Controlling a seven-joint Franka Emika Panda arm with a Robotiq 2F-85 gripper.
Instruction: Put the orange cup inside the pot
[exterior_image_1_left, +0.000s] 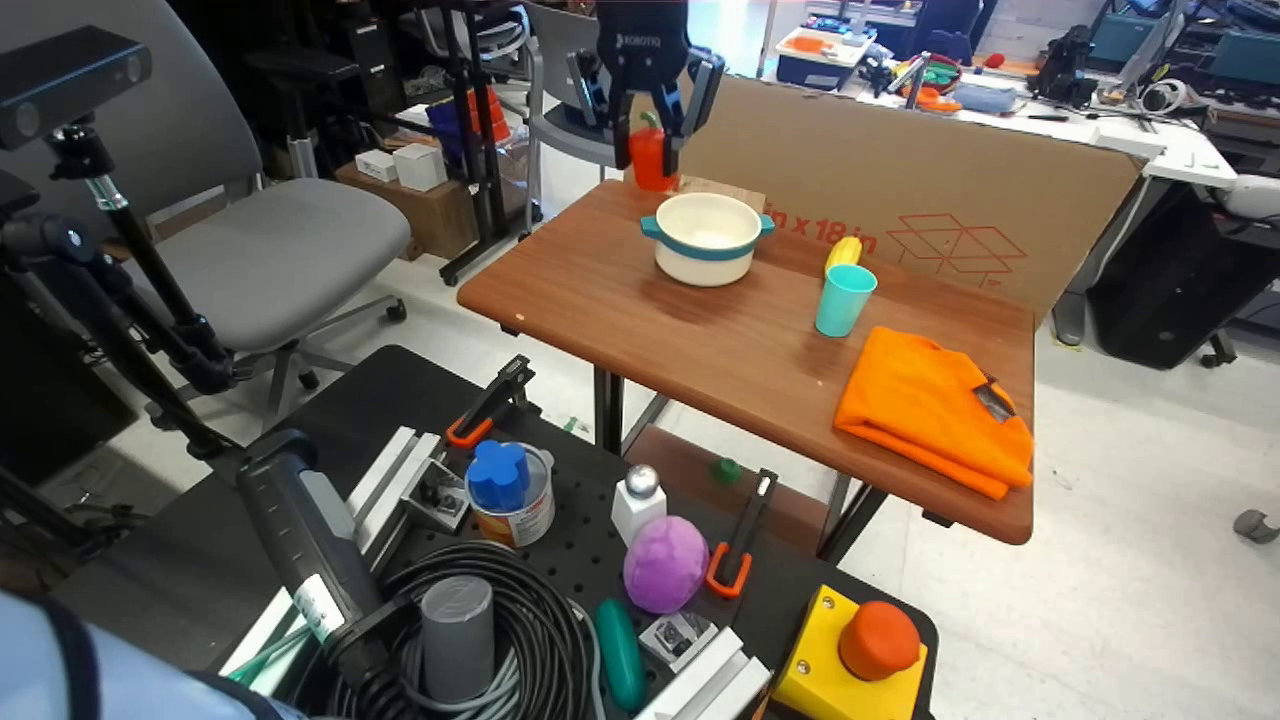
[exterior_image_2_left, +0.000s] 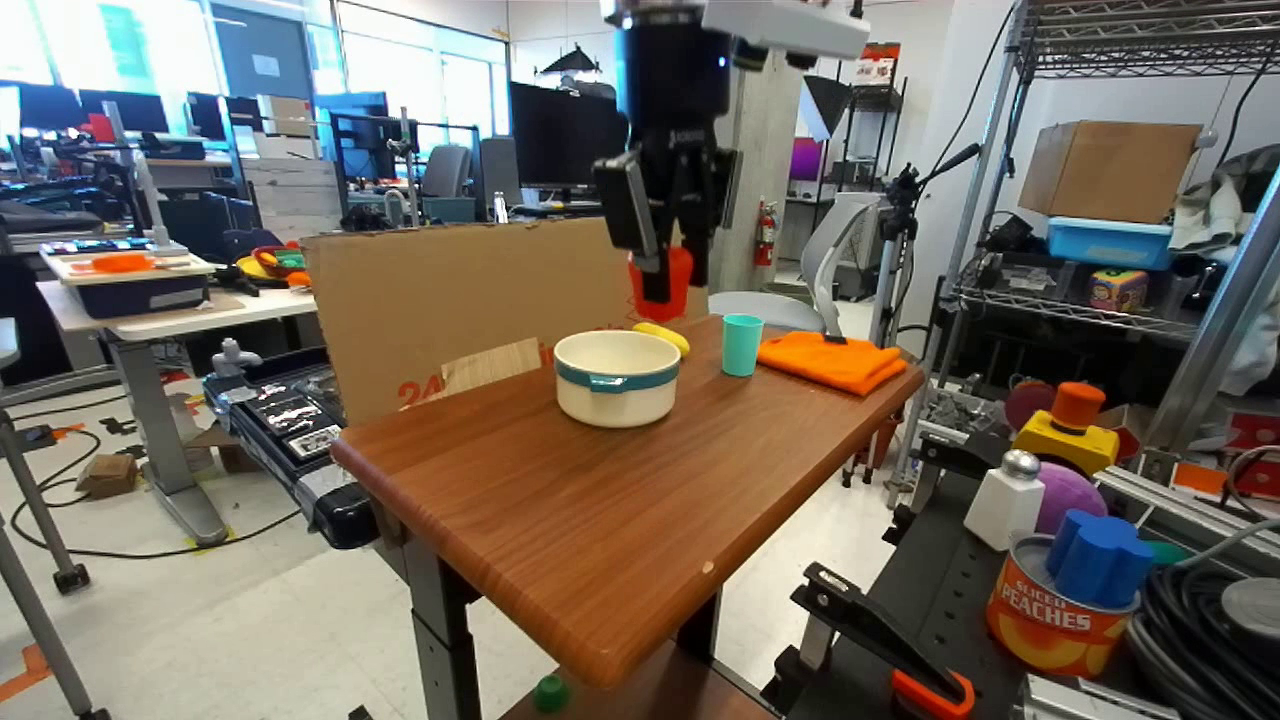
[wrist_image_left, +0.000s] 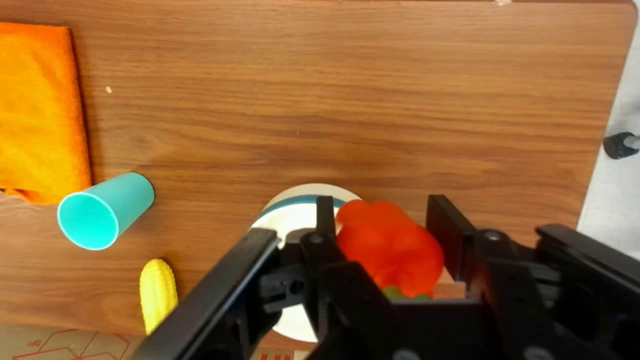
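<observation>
No orange cup shows in these frames. My gripper is shut on a red-orange pepper with a green stem. It holds the pepper in the air; it also shows in an exterior view and between the fingers in the wrist view. The pot is round and cream-white with a teal band and teal handles; it stands on the table in both exterior views. Its inside looks bare in an exterior view. In the wrist view, the pot lies below and left of the pepper, partly hidden by the left finger.
A teal cup stands upright on the wooden table. A yellow corn cob lies near it, and a folded orange cloth lies at one end. A tall cardboard sheet stands along one table edge.
</observation>
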